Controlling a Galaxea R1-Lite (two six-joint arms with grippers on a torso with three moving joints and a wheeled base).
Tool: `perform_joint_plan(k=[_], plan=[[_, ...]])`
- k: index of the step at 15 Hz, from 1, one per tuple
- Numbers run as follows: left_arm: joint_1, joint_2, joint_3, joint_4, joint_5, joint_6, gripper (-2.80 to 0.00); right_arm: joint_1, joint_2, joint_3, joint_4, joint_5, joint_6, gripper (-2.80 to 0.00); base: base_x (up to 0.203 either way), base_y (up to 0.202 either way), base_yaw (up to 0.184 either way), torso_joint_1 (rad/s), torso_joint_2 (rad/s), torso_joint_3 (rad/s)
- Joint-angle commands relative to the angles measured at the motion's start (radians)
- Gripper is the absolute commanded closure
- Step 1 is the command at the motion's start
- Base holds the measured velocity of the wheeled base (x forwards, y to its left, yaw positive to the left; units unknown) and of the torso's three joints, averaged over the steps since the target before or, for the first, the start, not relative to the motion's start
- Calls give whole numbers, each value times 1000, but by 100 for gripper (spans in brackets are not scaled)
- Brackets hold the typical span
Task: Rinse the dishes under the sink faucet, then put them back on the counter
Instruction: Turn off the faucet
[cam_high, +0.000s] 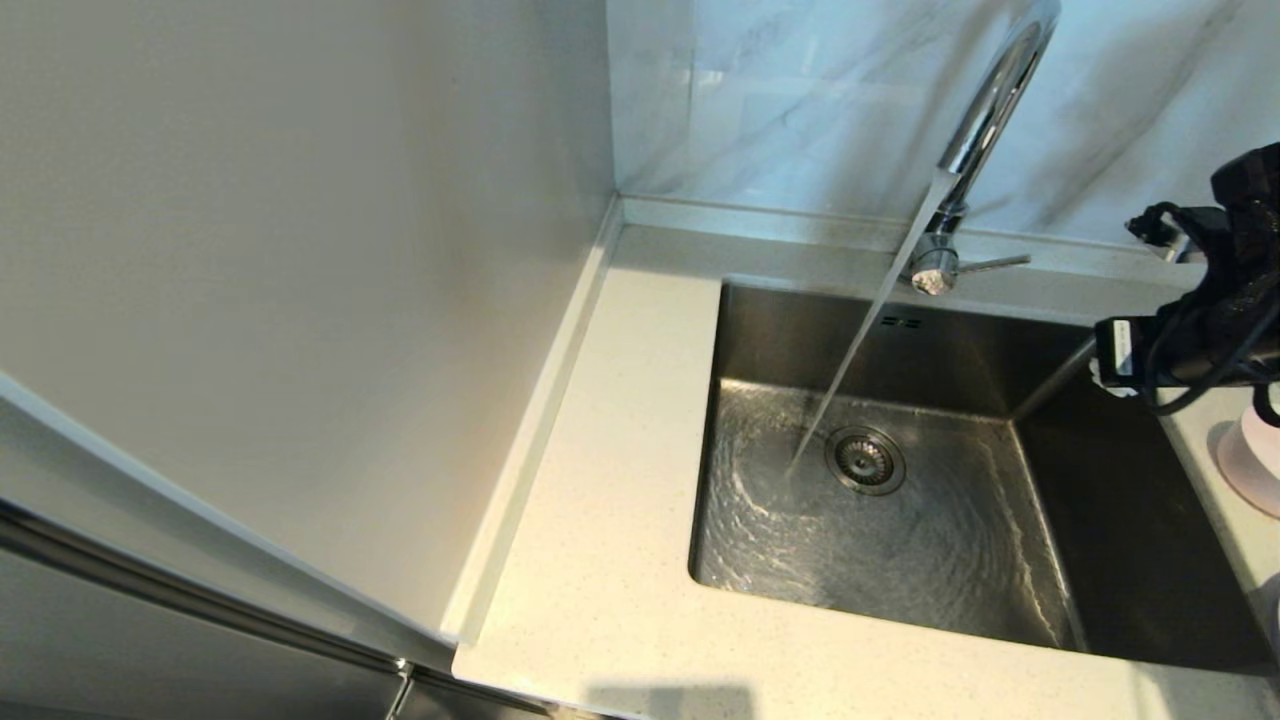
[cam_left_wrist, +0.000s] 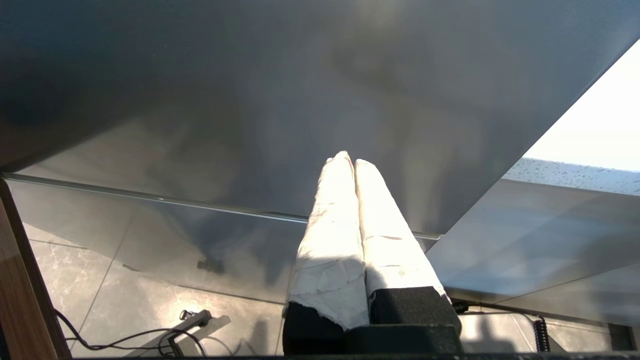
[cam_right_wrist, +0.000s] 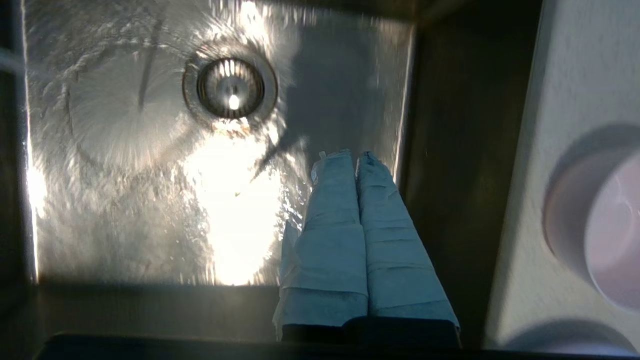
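A: At the head view's right edge, the right arm (cam_high: 1200, 320) shows only in part, over the sink's (cam_high: 760, 330) right rim; its fingertips barely show there.
B: Wrist view fills that in. Right gripper (cam_right_wrist: 356, 159) over the basin, fingers pressed together, nothing between them.
A: Bowl (cam_right_wrist: 597, 227)?
B: On the counter (cam_right_wrist: 525, 200) right of the sink, partly out of frame in both views. Plate: cannot make out.
A: Faucet (cam_high: 985, 120) stands behind the sink, neck arching forward, top cropped. Its lever (cam_high: 995, 264) points right. Water (cam_high: 850, 370) slants down, landing just left of the drain (cam_high: 865, 460).
B: Left gripper (cam_left_wrist: 352, 161) is parked low beside a grey cabinet panel (cam_left_wrist: 250, 100), fingers together, empty. Cable (cam_left_wrist: 130, 337) on the floor beneath.
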Motion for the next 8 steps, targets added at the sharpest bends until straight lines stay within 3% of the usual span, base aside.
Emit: perform_joint_plan(k=[1, 8], plan=[[0, 0, 0, 0, 1, 0, 0, 25, 83, -2, -90, -39, 24, 0, 0, 0, 0, 0, 0, 0], [0, 0, 0, 0, -1, 0, 0, 38, 239, -198, -145, -124, 50, 0, 0, 0, 0, 0, 0, 0]])
